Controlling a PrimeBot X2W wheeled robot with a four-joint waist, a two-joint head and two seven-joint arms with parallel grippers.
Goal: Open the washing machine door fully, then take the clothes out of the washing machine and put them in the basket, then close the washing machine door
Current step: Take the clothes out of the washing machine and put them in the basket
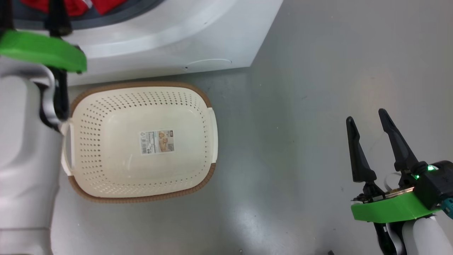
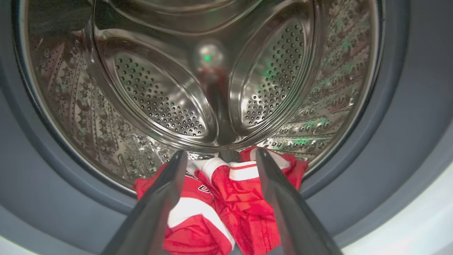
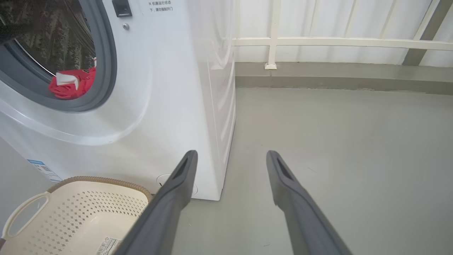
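In the left wrist view, the red and white clothes lie heaped at the front lip of the steel drum. My left gripper is open just above them, one finger on each side of the heap, touching nothing. The washing machine stands at the top of the head view, and the clothes show in its mouth. The washing machine door is out of view. The cream basket sits empty on the floor before the machine. My right gripper hangs open over bare floor at the lower right.
Grey floor stretches to the right of the machine and basket. In the right wrist view, a white railing and a low kerb run behind the machine. My pale left forearm overlaps the basket's left edge.
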